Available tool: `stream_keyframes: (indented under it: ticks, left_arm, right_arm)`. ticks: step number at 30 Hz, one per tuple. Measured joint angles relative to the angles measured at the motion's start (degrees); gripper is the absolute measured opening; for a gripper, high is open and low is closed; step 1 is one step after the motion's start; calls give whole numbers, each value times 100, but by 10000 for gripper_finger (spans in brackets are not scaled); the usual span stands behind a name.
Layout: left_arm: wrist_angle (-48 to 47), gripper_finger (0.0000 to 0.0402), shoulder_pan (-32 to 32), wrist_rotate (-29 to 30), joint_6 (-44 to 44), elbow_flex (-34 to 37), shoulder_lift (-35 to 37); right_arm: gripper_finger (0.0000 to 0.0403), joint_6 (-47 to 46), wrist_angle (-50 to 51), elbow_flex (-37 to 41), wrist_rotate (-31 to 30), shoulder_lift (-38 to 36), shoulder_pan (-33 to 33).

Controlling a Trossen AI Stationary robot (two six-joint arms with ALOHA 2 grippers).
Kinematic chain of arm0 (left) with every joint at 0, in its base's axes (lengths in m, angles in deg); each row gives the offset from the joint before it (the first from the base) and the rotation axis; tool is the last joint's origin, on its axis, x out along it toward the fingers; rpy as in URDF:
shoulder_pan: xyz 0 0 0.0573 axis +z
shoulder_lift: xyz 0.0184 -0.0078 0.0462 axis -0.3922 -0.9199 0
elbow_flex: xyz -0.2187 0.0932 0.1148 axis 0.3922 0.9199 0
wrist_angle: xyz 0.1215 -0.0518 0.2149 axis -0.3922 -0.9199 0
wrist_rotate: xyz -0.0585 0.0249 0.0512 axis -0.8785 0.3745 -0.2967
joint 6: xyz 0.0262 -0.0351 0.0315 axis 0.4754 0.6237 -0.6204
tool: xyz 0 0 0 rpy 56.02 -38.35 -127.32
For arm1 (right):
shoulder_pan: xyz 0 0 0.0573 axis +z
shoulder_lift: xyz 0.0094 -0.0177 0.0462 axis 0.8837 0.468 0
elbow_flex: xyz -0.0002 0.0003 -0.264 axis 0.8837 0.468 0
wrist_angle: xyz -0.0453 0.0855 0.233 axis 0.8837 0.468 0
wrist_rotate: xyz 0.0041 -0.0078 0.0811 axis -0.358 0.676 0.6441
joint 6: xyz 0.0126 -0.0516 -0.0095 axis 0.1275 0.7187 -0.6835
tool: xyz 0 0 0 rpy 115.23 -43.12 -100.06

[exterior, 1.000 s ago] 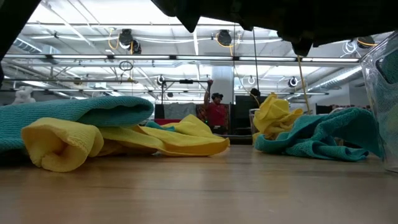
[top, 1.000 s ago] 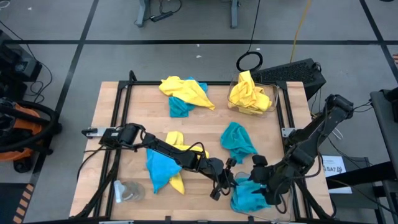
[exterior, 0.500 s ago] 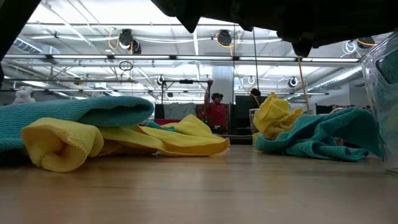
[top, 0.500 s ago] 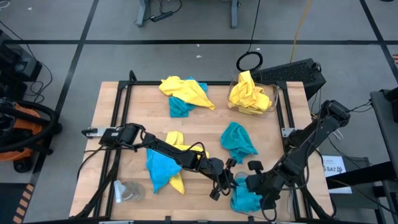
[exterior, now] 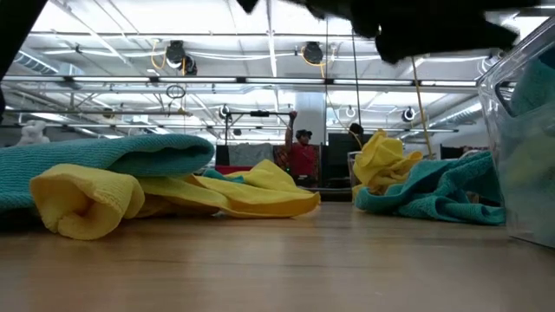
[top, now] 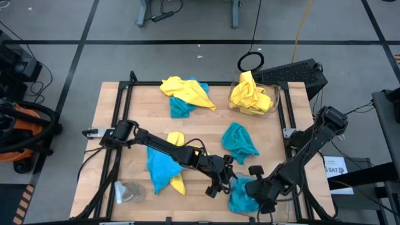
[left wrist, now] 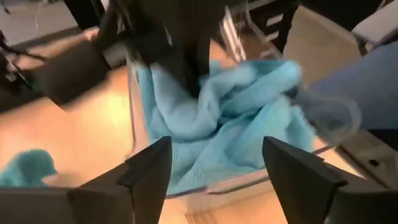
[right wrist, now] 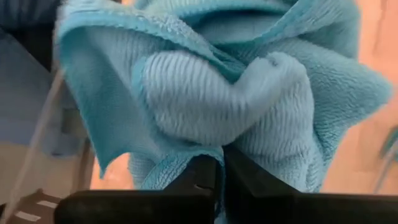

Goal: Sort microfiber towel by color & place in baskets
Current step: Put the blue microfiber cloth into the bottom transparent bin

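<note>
Turquoise towel [right wrist: 249, 87] pinched in clenched right gripper [right wrist: 219, 168], inside clear bin [left wrist: 134, 124]; left gripper [left wrist: 214, 165] released, just beside.

Left arm stretched low across the table, left gripper [top: 220, 181] with fingers [left wrist: 149, 171] spread apart, right arm folded in, right gripper [right wrist: 219, 177] pinched closed
</note>
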Motion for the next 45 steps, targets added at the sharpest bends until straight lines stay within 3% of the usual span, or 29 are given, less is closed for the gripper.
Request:
stream_keyframes:
  ticks: [5, 10, 15, 30, 37, 45]
  left_arm:
    - [-190, 260, -55, 69, -229, -5, 460]
    - [-910, 260, -72, 609, -406, -4, 870]
    - [-1587, 260, -60, 1007, -394, -4, 1087]
    - [-2487, 261, -81, 1346, -225, -4, 1141]
    - [-2806, 261, -81, 1366, -74, -4, 1141]
    - [-3123, 261, -81, 1594, -20, -4, 1141]
  right_arm:
    - [3, -74, -171, 103, 190, 288, 0]
    - [4, -172, -586, 281, 632, 543, 40]
    - [13, -170, -669, 314, 663, 584, 90]
    - [192, -478, -542, 347, 441, -1156, 124]
    - [207, -421, -388, 343, -131, -2086, 136]
    - [208, -127, 1339, 340, -1971, -2338, -64]
